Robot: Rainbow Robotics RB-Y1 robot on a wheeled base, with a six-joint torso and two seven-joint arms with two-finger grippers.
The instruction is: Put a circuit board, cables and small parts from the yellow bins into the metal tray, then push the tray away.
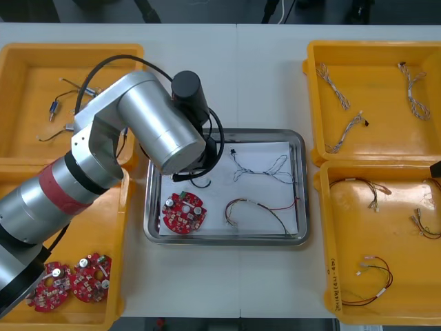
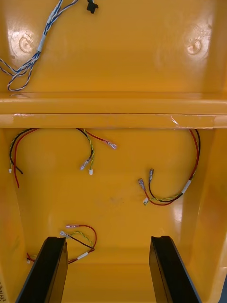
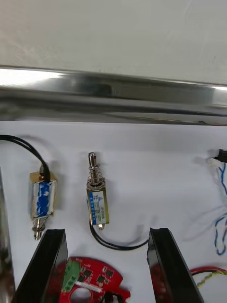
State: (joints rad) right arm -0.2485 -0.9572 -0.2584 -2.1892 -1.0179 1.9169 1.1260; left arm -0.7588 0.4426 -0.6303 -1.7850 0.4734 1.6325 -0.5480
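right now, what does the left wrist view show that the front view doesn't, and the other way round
Left wrist view, not front: two small metal parts lying in the metal tray ahead of the open left gripper; from the front the left arm covers them. Front view, not left wrist: four yellow bins, spare circuit boards in the near left bin, cables in both right bins. Both: the tray, its red circuit board and the twisted blue and white cable. The right gripper hangs open over the near right bin.
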